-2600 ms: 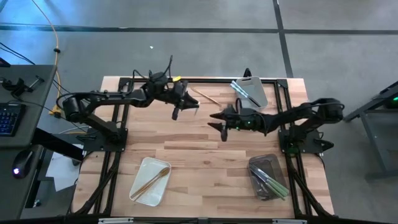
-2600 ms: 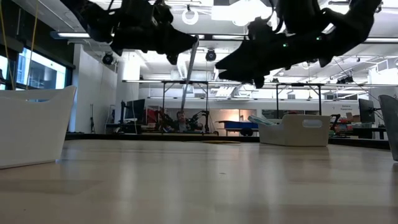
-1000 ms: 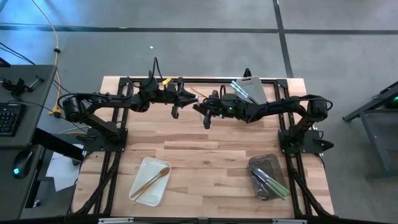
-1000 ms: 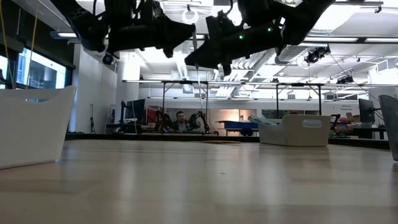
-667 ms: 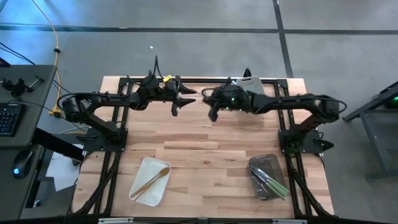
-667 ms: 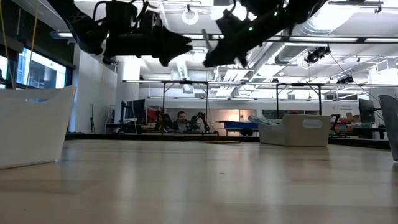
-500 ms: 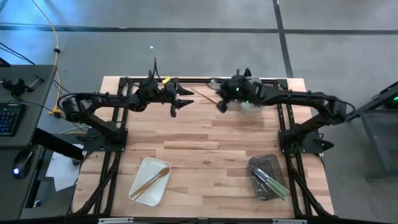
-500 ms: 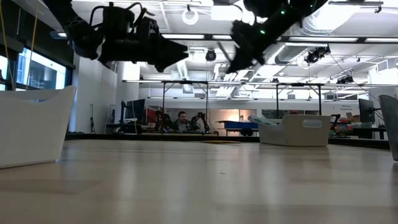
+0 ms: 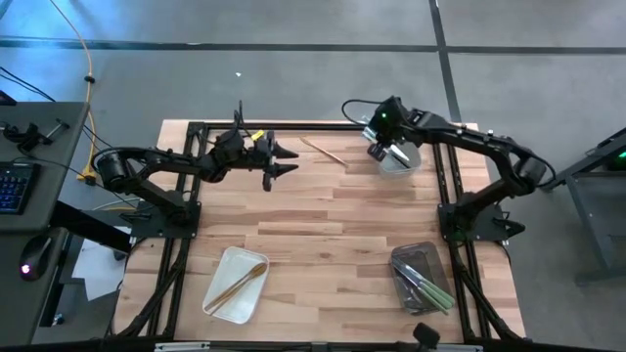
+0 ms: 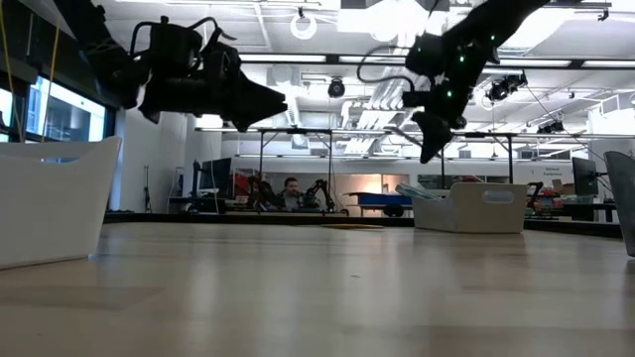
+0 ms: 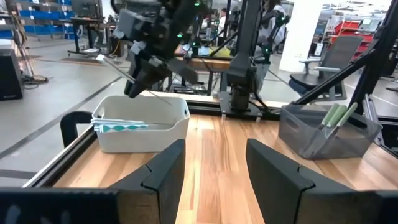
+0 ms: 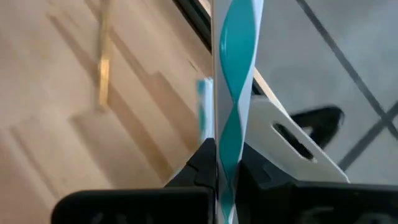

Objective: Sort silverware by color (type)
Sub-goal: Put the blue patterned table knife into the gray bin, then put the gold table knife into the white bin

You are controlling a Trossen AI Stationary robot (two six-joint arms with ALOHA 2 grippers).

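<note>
Gold pieces in my white tray by the table's near edge, my left gripper spread and holding nothing, my right gripper clenched on a teal-and-white utensil over the far-right white bin.

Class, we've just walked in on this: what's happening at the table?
The right gripper is shut on a blue-and-white utensil, holding it above the white tray at the table's far right corner. The left gripper hangs open over the far middle. A gold piece lies loose on the wood; other pieces sit in the near trays.
</note>
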